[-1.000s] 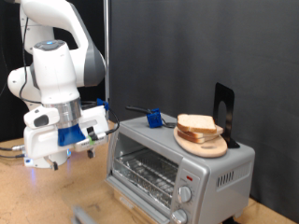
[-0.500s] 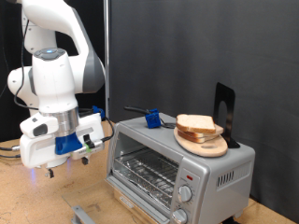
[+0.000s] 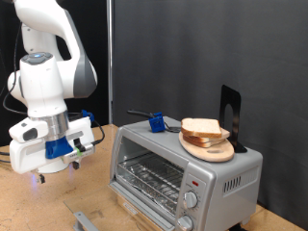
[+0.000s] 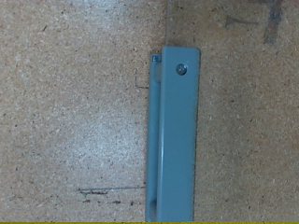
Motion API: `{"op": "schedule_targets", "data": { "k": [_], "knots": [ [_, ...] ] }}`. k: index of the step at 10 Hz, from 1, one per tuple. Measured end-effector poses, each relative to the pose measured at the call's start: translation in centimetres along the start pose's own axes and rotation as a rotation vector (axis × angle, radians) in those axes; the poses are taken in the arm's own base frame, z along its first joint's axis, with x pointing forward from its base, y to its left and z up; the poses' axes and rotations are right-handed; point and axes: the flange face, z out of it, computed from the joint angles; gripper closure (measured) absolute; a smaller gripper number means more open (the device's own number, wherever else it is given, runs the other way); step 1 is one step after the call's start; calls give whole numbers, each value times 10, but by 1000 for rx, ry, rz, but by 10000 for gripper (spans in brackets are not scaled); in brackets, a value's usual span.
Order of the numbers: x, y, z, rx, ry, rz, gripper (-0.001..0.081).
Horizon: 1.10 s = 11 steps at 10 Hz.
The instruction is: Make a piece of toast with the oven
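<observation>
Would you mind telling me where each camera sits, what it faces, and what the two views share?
Exterior view: off the arm, facing the oven, the bread on its wooden plate and the white arm with its gripper.
Wrist view: on the hand, looking at the wooden table and a blue-grey bar; no fingers show.
Shared: the table.

end effector (image 3: 40,173): fingers too small to tell, absent from wrist view
oven (image 3: 183,168): lower front cut by bottom edge
blue bar (image 4: 174,135): runs off the edge
</observation>
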Motion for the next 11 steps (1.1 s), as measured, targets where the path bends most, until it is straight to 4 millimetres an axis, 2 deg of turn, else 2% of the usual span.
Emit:
{"op": "schedule_targets", "data": {
  "k": [1,3,6,8,9,11],
  "knots": [
    [2,1,-2,-2,-8,3,124],
    [19,12,-20,29,-55,22,124],
    [45,25,-64,158,-86,35,124],
    [53,17,-96,249,-90,70,124],
    [51,14,-104,271,-109,81,124],
    [50,11,-103,277,-108,70,124]
  ]
}}
